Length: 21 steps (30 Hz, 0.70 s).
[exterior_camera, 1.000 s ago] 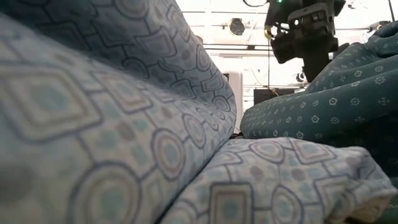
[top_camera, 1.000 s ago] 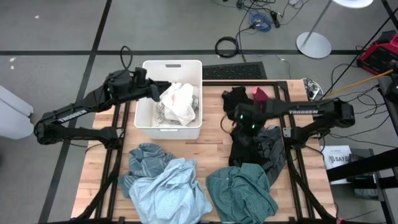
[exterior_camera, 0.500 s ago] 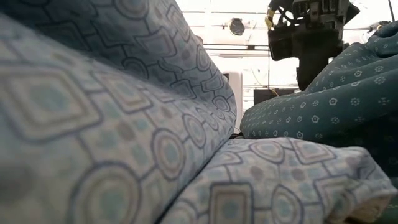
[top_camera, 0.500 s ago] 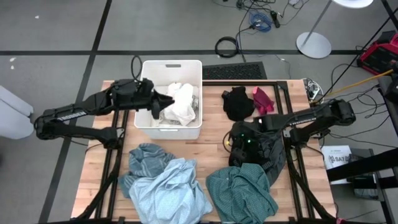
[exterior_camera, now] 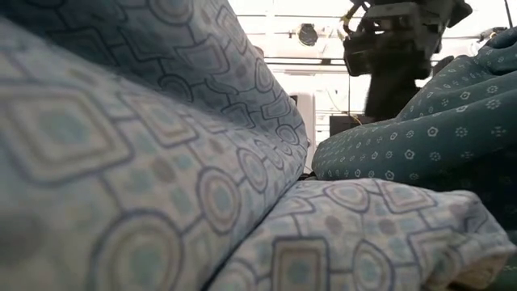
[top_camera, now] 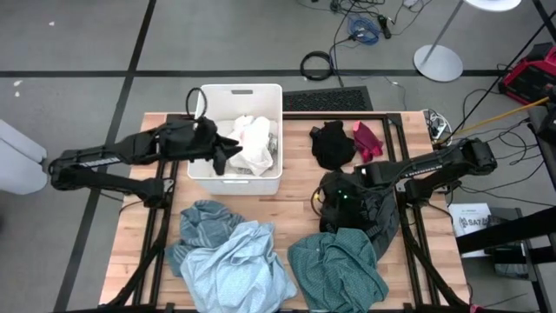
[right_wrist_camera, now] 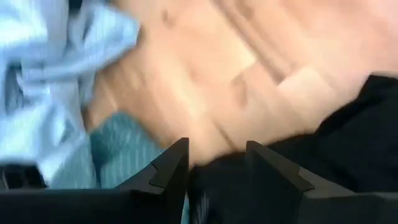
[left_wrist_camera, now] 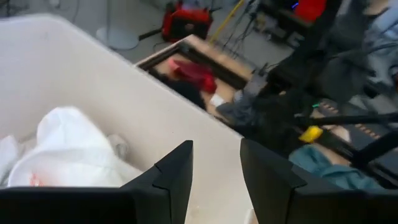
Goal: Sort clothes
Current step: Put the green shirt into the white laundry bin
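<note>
A white garment point(top_camera: 250, 143) lies in the white bin point(top_camera: 261, 91). My left gripper point(top_camera: 224, 153) hangs open over the bin's near left part, nothing between its fingers point(left_wrist_camera: 177, 171). On the table lie a black garment point(top_camera: 331, 143), a magenta one point(top_camera: 367, 137), a dark grey heap point(top_camera: 372, 209), a teal patterned shirt point(top_camera: 339, 265), a light blue shirt point(top_camera: 239, 265) and a teal striped piece point(top_camera: 201, 222). My right gripper point(top_camera: 334, 198) is open, pointing steeply down at the dark heap's left edge point(right_wrist_camera: 348, 137), with bare wood beside it.
The bin stands at the table's far left, with the black and magenta garments to its right. Bare wood point(top_camera: 300, 187) shows between the bin and the clothes near the front edge. Cables and a lamp base lie on the floor beyond the table.
My left gripper has swung over the bin from its far left part toward the table's near edge, rolling as it went. My right gripper has gone toward the near edge and down to the dark grey heap, tipping its fingers further down, and is still moving. No garment has moved.
</note>
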Tool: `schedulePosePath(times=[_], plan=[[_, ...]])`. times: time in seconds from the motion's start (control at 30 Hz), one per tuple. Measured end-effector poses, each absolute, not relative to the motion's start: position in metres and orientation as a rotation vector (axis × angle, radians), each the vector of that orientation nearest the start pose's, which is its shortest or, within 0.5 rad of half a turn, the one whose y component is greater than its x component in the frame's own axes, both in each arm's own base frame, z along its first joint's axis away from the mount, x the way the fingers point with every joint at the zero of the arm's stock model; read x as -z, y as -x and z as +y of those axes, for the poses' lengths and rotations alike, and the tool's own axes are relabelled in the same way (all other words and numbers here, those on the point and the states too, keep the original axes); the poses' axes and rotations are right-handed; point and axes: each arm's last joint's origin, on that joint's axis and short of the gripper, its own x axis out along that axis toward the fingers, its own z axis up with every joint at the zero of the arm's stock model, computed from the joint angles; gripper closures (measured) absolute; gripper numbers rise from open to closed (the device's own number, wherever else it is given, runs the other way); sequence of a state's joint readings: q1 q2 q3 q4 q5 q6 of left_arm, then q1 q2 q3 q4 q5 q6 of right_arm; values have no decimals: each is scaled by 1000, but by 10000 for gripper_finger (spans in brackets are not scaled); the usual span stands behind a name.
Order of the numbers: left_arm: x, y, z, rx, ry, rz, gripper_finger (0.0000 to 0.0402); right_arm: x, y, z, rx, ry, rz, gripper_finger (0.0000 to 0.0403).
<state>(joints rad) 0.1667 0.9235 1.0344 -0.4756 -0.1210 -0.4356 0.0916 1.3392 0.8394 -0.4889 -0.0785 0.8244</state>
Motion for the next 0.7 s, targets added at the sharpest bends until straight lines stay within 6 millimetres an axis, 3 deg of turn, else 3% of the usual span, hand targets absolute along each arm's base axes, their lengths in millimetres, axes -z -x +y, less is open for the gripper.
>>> schedulePosePath(times=[0.13, 0.3, 0.5, 0.6, 0.7], plan=[[-382, -167, 36, -381, 387, 173, 258, -219, -261, 21, 326, -865, 906, 254], [-387, -148, 54, -707, 309, 109, 258, -223, -266, 15, 338, -925, 828, 254], [-389, -148, 74, -956, 96, 136, 258, -221, -267, -5, 322, -768, 826, 255], [-388, -151, 83, -1004, 117, 112, 258, -220, -266, -20, 323, -698, 830, 255], [-385, -150, 95, -1077, 265, 45, 258, -218, -263, -35, 329, -686, 849, 255]])
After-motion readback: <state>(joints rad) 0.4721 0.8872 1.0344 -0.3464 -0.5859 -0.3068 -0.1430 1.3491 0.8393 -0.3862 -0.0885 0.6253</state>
